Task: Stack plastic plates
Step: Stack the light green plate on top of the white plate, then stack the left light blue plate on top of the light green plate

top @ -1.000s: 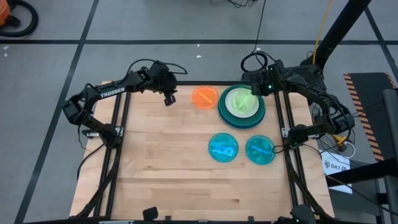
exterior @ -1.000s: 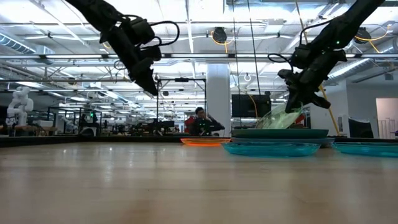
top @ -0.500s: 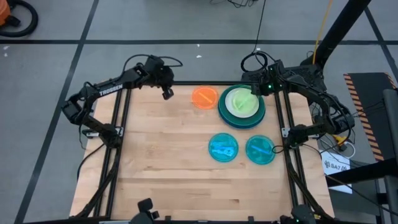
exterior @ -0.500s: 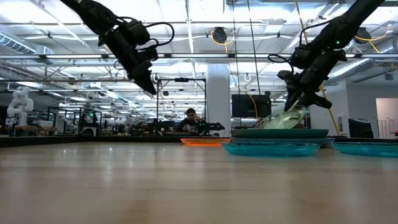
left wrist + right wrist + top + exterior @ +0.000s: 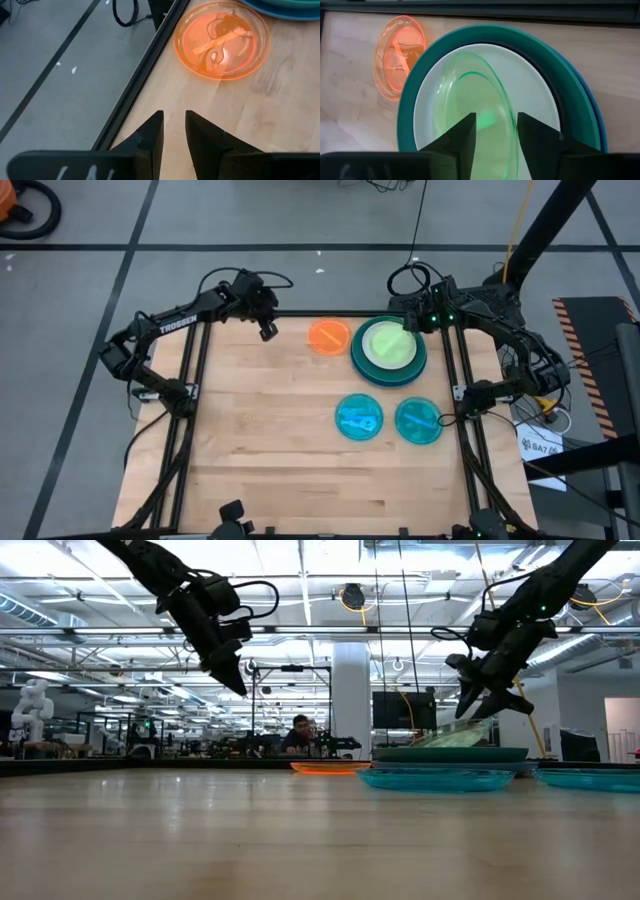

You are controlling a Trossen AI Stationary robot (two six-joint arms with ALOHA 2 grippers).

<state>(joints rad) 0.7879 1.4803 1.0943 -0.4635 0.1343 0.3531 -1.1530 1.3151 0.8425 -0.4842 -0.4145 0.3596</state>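
A stack stands at the table's far right: a blue plate (image 5: 594, 116), a dark teal plate (image 5: 406, 120), a white plate (image 5: 532, 95) and, on top, a lime green plate (image 5: 470, 100). In the low view the green plate (image 5: 455, 734) still slants, one edge raised. My right gripper (image 5: 495, 135) hovers open just above its edge, fingers on either side. A translucent orange plate (image 5: 329, 336) lies left of the stack. Two cyan plates (image 5: 359, 418) (image 5: 418, 421) lie nearer. My left gripper (image 5: 172, 132) hangs at the far edge, left of the orange plate (image 5: 220, 42), slightly open with nothing between its fingers.
The dark frame rail (image 5: 135, 95) runs along the table's far edge right under my left gripper. The table's left half and near part (image 5: 260, 450) is bare wood. A person (image 5: 300, 732) sits in the room far behind the table.
My right gripper has opened and let go of the green plate, which has sunk from a steep tilt to lie flatter on the white plate. My left gripper has drawn a little toward the table's far left.
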